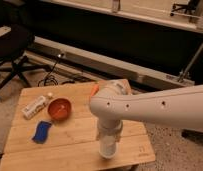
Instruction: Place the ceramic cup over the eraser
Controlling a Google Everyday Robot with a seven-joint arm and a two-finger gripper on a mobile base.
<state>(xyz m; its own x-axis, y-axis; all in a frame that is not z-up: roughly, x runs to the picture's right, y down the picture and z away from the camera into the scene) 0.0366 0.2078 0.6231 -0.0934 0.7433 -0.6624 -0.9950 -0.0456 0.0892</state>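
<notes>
The big white arm (145,107) reaches in from 3 o'clock and bends down over the wooden worktop (70,145). The gripper (108,142) points down near the worktop's front edge, at about 6 o'clock. The white cup (107,149) hangs right under it, above the worktop. The arm hides how the gripper meets the cup. The eraser cannot be seen. Out at 9 o'clock, well apart from the cup, are an orange bowl (59,109), a blue pad (41,131) and a small white bottle (36,105) lying down. A black chair (12,47) stands on the floor at 10 o'clock.
</notes>
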